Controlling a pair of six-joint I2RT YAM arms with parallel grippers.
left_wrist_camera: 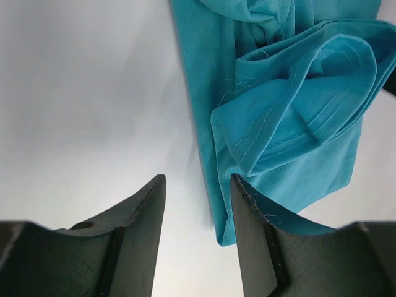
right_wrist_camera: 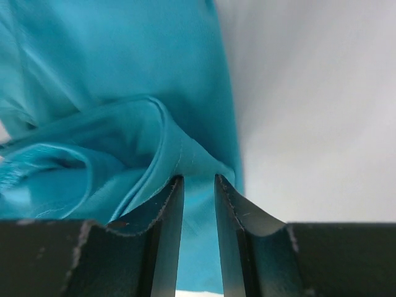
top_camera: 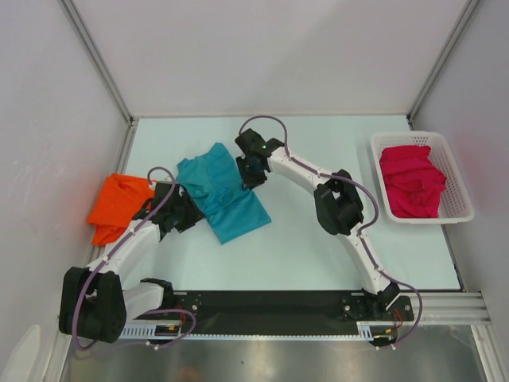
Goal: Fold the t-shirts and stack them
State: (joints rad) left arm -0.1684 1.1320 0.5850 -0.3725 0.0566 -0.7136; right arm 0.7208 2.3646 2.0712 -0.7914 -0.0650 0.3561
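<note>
Currently teal t-shirt point(top_camera: 227, 195) is lying rumpled on the desk point(top_camera: 318, 239), looking light and limp, right gripper point(right_wrist_camera: 198, 179) jaws pinching narrowly on a raised fold, left gripper point(left_wrist_camera: 198, 179) jaws standing apart, empty, beside its edge; stitched hems are likely offering the firmest hold.

The left arm point(top_camera: 131, 243) reaches forward low, and the left hand point(left_wrist_camera: 198, 185) has its fingers well apart. The right arm point(top_camera: 362, 247) bends leftward; the right hand point(right_wrist_camera: 199, 182) points down, fingers nearly together.
</note>
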